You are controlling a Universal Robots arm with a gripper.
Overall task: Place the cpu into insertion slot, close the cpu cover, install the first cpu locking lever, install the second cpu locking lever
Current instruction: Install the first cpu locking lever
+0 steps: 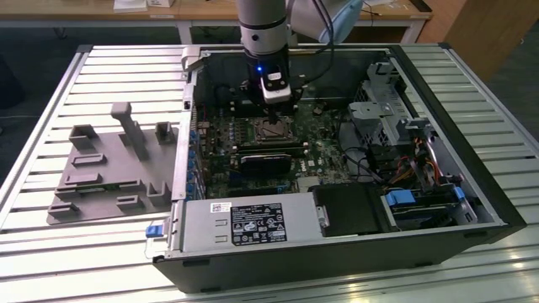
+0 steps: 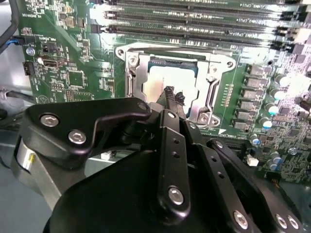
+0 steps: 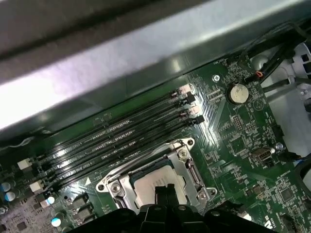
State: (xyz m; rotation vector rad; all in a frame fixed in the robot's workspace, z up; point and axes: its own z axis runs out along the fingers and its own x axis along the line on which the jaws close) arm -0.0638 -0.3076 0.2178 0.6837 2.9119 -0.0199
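Hovering just above the insertion slot (image 2: 170,85) with jaws drawn together, tips over the cpu (image 2: 165,87) already seated inside, cpu cover (image 3: 155,182) lying down around it, likely poised for the locking levers; gripper (image 2: 174,99) holding nothing visible.

grey foam tray (image 1: 110,170), power supply (image 1: 244,224)
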